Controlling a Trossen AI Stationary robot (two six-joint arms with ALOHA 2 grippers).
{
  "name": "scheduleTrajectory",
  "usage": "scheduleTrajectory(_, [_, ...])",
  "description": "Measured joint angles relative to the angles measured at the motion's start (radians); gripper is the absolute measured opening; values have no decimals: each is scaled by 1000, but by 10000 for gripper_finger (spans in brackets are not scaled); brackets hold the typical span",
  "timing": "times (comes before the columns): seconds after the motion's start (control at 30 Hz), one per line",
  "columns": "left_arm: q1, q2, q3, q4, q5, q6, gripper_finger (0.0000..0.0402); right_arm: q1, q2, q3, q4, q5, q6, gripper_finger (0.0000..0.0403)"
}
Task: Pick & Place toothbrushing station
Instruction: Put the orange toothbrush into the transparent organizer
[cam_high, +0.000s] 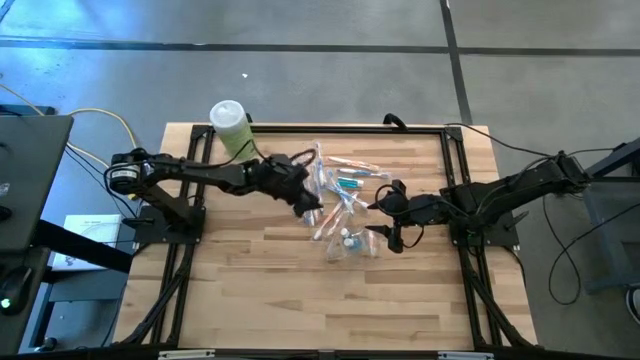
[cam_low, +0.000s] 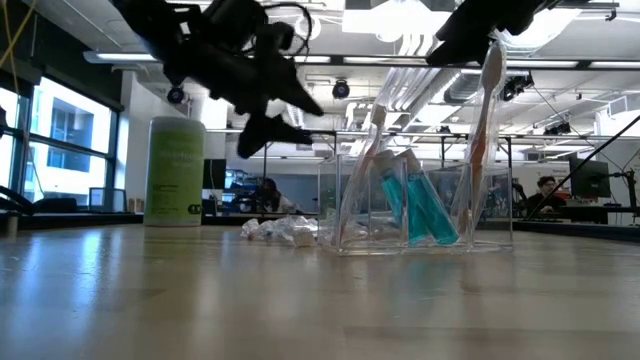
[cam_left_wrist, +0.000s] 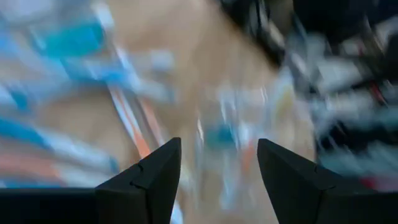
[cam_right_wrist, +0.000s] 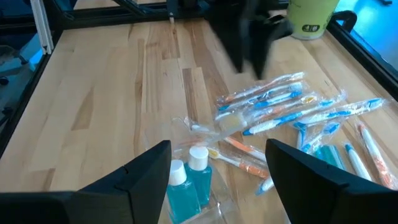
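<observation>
Toothbrushes in clear wrappers are lying scattered on the wooden table, between my two pincers; the wrappers overlap, so I cannot tell the exact count. Two small bottles of blue liquid with white caps are standing side by side in the see-through holder, just ahead of my right pincer. One toothbrush is standing upright in that holder, and another is leaning in it.

Right pincer: fingers apart, holding nothing, hovering high beside the holder, arm stretching in from the table's right side.

Left pincer: fingers apart, empty, hanging above the left side of the pile, arm reaching in from the left.

One light-green bottle with a white cap is standing well behind my left pincer, near the table's edge.
</observation>
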Motion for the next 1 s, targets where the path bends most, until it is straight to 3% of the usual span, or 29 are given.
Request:
scheduleTrajectory(0.07, [13,0,0,-112,68,0,207,0,0,0,0,0,0,254])
scheduleTrajectory(0.13, [24,0,0,-237,70,-1,207,0,0,0,1,0,0,254])
scheduleTrajectory(0.3, [41,0,0,-429,-56,-5,207,0,0,0,1,0,0,254])
scheduleTrajectory(0.4, [42,0,0,-451,-124,-9,207,0,0,0,1,1,0,254])
scheduleTrajectory(1.0, [40,0,0,-429,-127,-12,207,0,0,0,1,1,0,254])
